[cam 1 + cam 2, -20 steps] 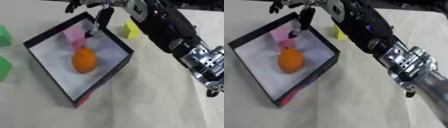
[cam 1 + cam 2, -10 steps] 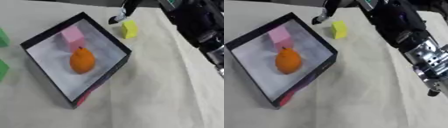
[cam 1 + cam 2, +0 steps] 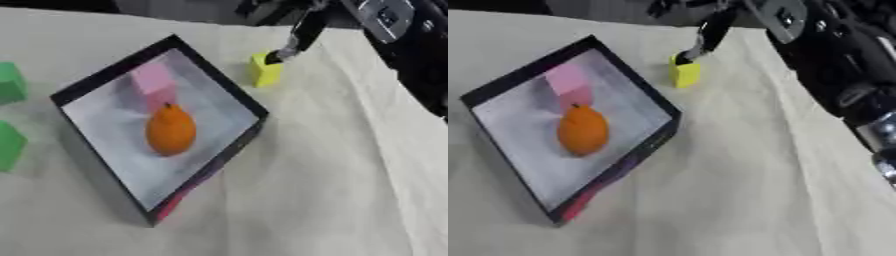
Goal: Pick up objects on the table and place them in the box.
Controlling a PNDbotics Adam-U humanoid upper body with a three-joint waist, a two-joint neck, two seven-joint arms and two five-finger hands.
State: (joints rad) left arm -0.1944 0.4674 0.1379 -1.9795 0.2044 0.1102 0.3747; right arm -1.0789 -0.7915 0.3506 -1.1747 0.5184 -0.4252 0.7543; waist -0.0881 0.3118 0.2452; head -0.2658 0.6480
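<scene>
The right hand [image 3: 297,35] has shifted since 1 s ago: then its fingers hung inside the box over the pink block, now they've swung out past the far wall and are still high above the yellow block [image 3: 266,70]. Half a sec ago the tip was just short of it; now one dark finger [image 3: 703,37] overlaps the block in view, but is still well above it. The whole picture has slid a bit too, so part of that is the head moving.

Hand state: a long straight finger, other dark fingers and part of the palm show at the top edge, nothing curled round the block. Reads as spread/straight, not pinching yet (thumb side hidden, so can't say more).

What's in the box [image 3: 101,82]: pink block [image 3: 153,82] at the far end, orange fruit [image 3: 171,130] mid-floor, touching or just beside it. So 2 items look done.

Yellow block is on the counter [image 3: 341,175], just outside the box's far right wall, upright.

Also left out: two green blocks [image 3: 10,87] at the left edge, well apart from the hand.

Meaning: pink drop seems finished, yellow is likely the next pick. Grasp not made. Block is near the wall, so fingers closing on that side may bump the box. Left hand not seen.
</scene>
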